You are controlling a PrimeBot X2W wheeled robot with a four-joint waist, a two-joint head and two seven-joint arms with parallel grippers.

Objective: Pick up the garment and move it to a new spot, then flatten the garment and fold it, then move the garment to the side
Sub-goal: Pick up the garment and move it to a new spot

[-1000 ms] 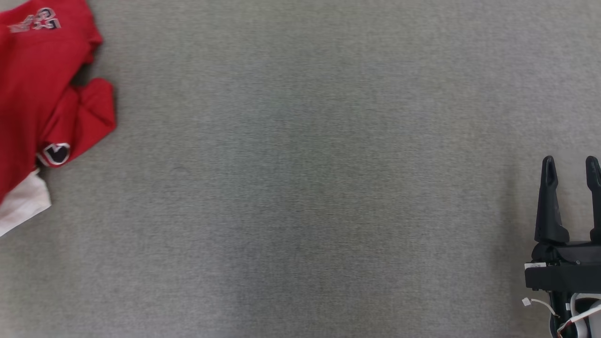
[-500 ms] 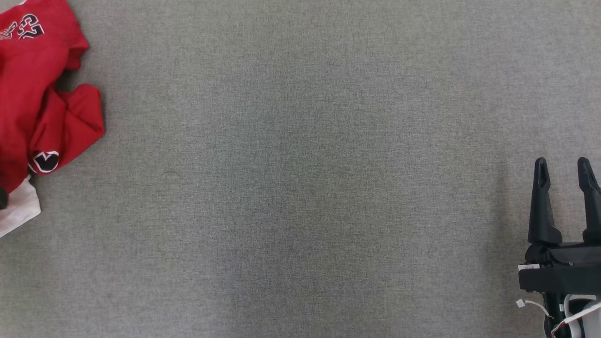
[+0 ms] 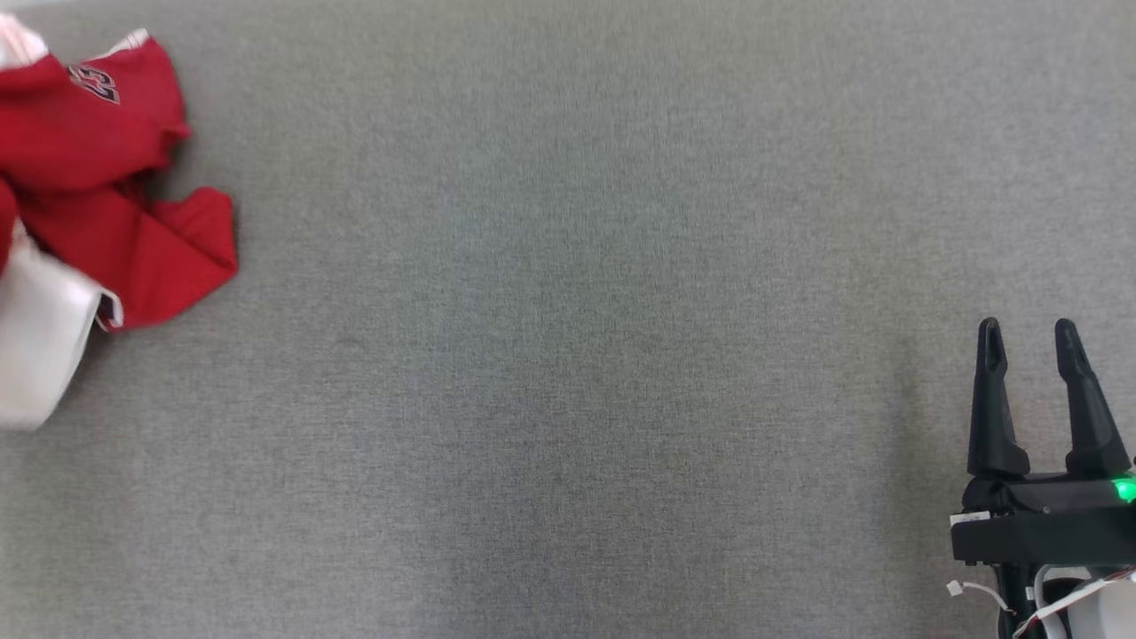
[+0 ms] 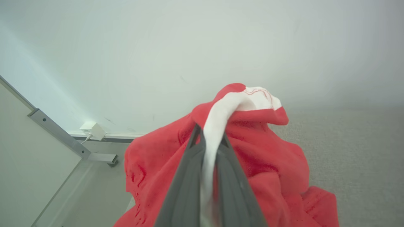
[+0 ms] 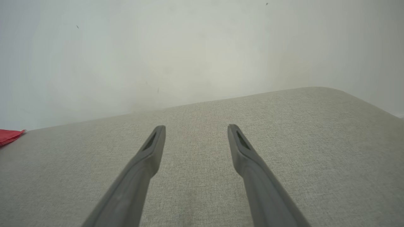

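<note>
The garment (image 3: 98,204) is a crumpled red jersey with white parts, bunched at the left edge of the head view on the grey cloth surface. In the left wrist view my left gripper (image 4: 210,135) is shut on a white fold of the garment (image 4: 252,148), and the red cloth hangs around its fingers. My right gripper (image 3: 1027,333) stands open at the lower right, far from the garment, with nothing between its fingers (image 5: 151,148). A red corner of the garment (image 5: 9,136) shows at the left edge of the right wrist view.
The grey cloth surface (image 3: 568,355) spreads wide between the garment and my right gripper. A pale wall (image 5: 189,47) rises behind its far edge. A metal rail (image 4: 60,134) and a small white box (image 4: 92,130) sit by the wall.
The garment has been lifted and bunched up: the white part now hangs at the left edge and the printed number sits lower. The right gripper shows a little further left and lower.
</note>
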